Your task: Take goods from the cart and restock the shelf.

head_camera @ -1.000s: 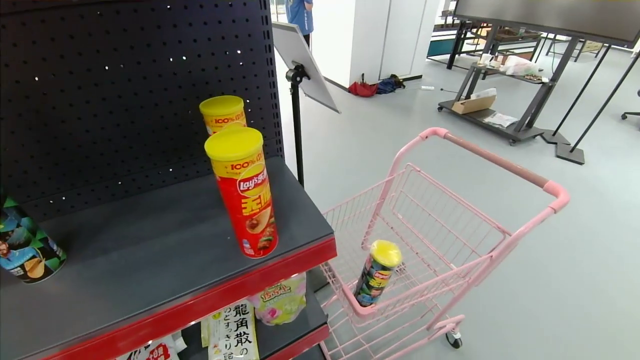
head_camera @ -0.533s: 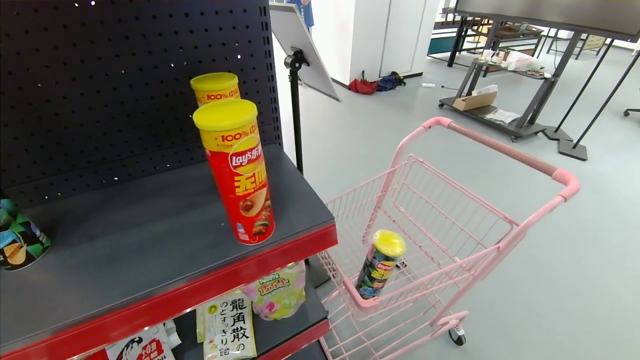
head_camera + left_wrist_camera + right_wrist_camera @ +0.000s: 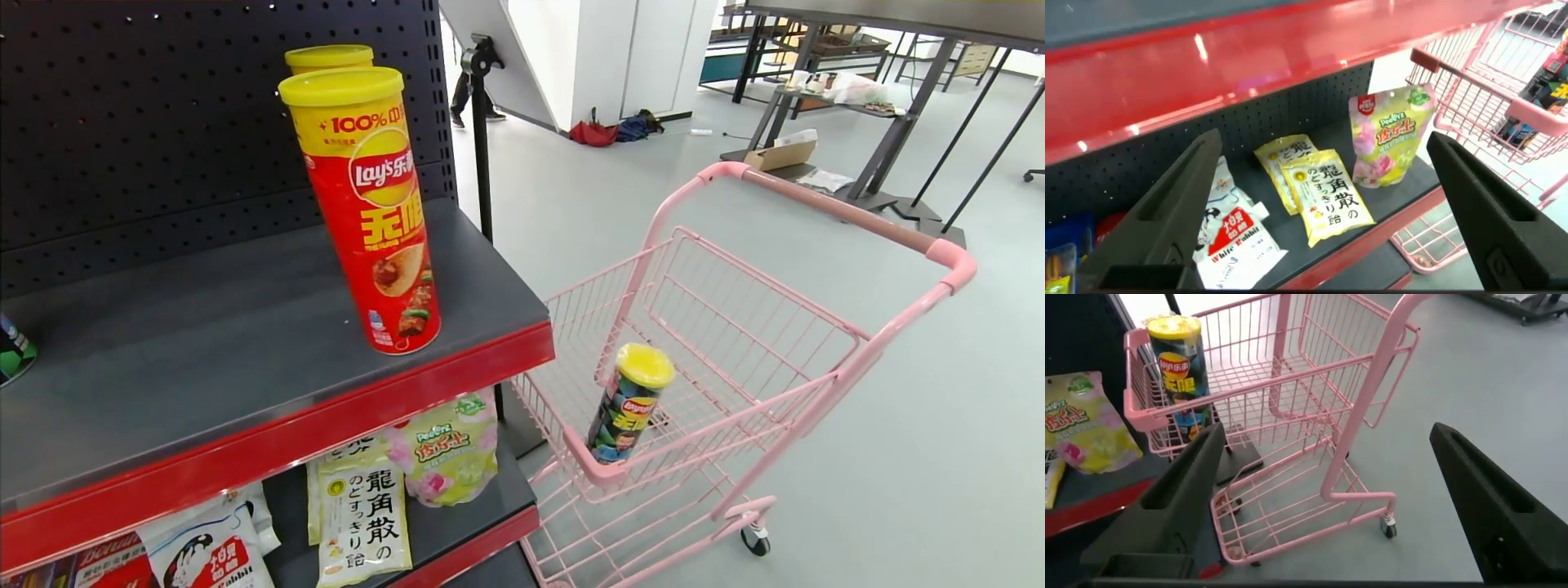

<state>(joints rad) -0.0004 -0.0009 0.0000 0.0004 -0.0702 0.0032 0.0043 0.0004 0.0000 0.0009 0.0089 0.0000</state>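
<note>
In the last second only the head camera has come lower, nothing was carried: the dark can point(image 3: 630, 402) still leans in the cart point(image 3: 833, 208) corner beside the shelf point(image 3: 204, 327), while the left tool point(image 3: 1323, 139) and the right tool point(image 3: 1327, 429) are wide open and empty, so I judge the pick is not yet begun

Bright, even indoor light leaves the pale floor point(image 3: 612, 204) almost free of shadow. White streaks of glare run along the red shelf edge point(image 3: 1249, 65), and the shelf top point(image 3: 204, 327) carries a dull sheen. The pegboard point(image 3: 163, 163) stays dark, pricked with glints through its holes. The lower shelf point(image 3: 457, 535) sits in shade. Straight lines bow near the head view's borders
</note>
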